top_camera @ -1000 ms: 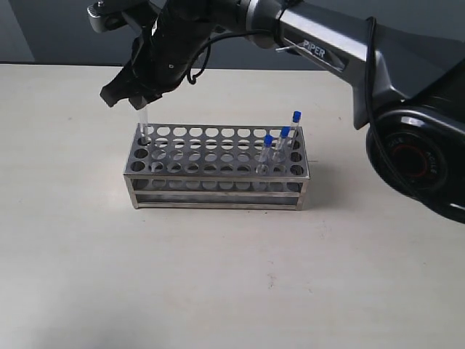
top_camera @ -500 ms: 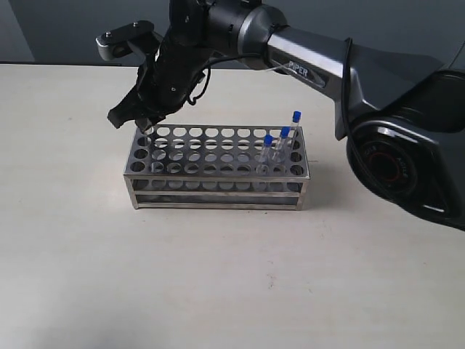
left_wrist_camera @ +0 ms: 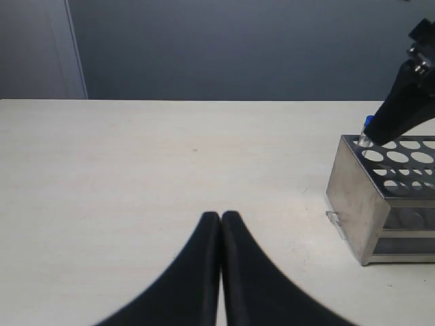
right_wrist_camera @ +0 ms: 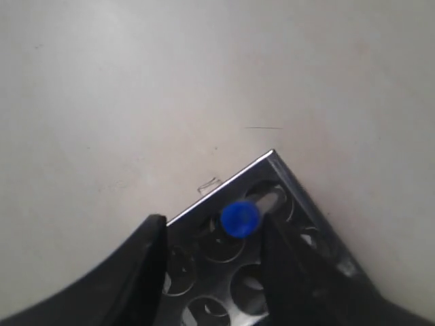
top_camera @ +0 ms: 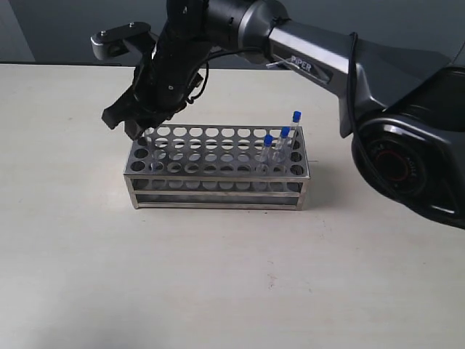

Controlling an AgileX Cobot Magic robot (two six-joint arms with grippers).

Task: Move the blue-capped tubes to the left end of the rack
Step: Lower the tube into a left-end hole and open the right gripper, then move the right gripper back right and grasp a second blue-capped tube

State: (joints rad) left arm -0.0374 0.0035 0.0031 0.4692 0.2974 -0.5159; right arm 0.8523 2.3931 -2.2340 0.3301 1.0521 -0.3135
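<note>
Lowered since a second ago, when it hung half out of the claw above the plate, one blue-capped tube now sits deep in the far-left corner hole of the rack, only its blue cap and a short length of glass showing above the perforated top. The three other blue-capped tubes stand close together in holes at the rack's right end, leaning slightly, their caps well above the plate. Directly over the corner hole hovers the right gripper, reaching across from the right side; its black fingers are spread apart, with the cap between them and nearer to one finger, a gap showing on the other side. It grips nothing. The rack rests on the pale table, long side facing near. Well to the left of the rack, low over the bare table, the left gripper has its two fingers pressed together, empty.
</note>
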